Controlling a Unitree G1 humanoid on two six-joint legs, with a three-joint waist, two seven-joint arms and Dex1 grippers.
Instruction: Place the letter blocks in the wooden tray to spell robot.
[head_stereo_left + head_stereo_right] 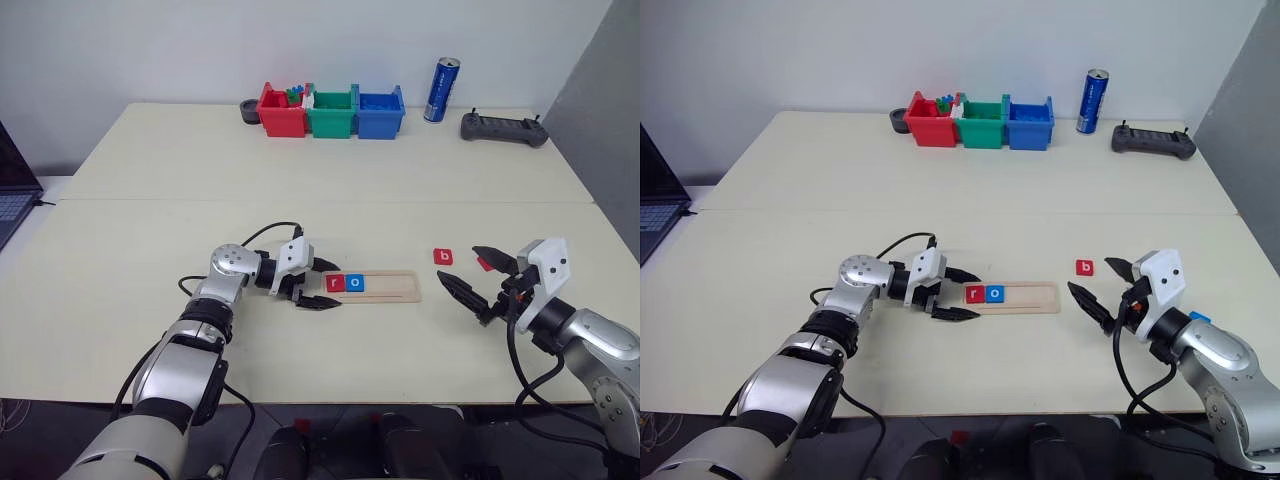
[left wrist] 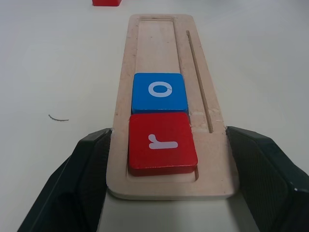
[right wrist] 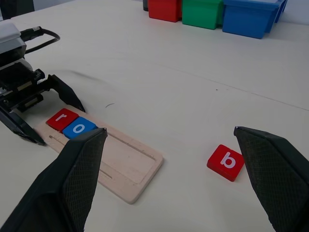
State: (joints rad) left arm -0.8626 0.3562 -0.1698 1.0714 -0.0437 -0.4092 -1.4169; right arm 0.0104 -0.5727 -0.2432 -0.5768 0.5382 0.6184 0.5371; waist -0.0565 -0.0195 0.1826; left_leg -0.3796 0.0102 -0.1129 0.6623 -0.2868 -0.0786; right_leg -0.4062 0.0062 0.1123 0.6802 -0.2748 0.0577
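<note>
Two letter blocks sit in the wooden tray (image 1: 395, 287), and you have three slots bare.

Your left gripper (image 1: 322, 284) is clasped across the tray's near end, one black finger (image 2: 82, 179) against each long edge. Just ahead of those fingertips lies the red r (image 1: 333, 283), with the blue o (image 1: 354, 283) touching it on the far side, both flat in the groove. Your right gripper (image 1: 460, 267) hangs spread wide and empty, well apart from the tray's other end. The red b (image 1: 443, 257) lies flat on the table (image 1: 300, 180) just ahead of its fingers, touching neither. Far beyond both grippers stand the red bin (image 1: 282, 115), green bin (image 1: 331, 115) and blue bin (image 1: 380, 115) in a row, then an upright blue can (image 1: 441, 90) and a dark controller (image 1: 503, 128).
</note>
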